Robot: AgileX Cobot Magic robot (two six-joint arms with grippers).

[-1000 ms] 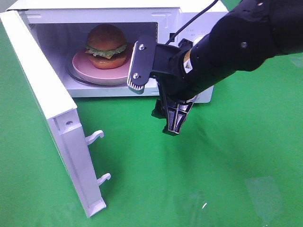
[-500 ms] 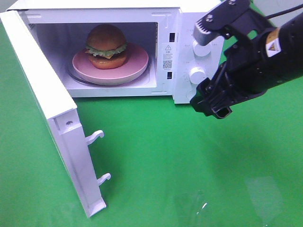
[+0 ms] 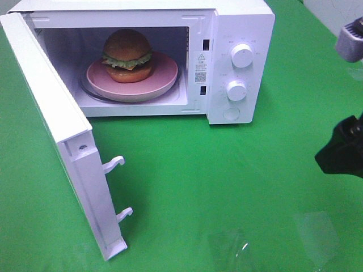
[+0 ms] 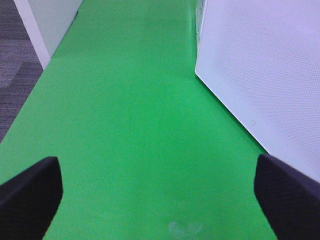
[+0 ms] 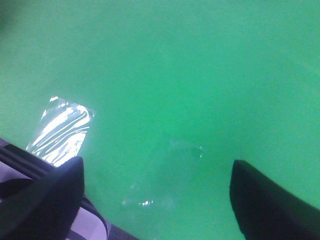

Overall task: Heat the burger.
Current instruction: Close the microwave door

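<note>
Exterior high: round burger with domed tan-brown bun (image 3: 127, 55) sits on pinkish-red round plate (image 3: 164, 76) inside boxy white microwave oven (image 3: 238, 28), upper left of frame. Flat white hinged door (image 3: 57, 130) stands wide open, left side. Risk, by my judgement: a hard shove on the door slides the oven over the green cloth (image 3: 227, 187), or its white latch hooks (image 3: 113, 163) miss, so no heating.

Left wrist: left gripper (image 4: 160, 200) jaws spread wide, holding nothing, touching nothing.

Right wrist: right gripper (image 5: 157, 200) jaws wide apart, empty, above cloth.
</note>
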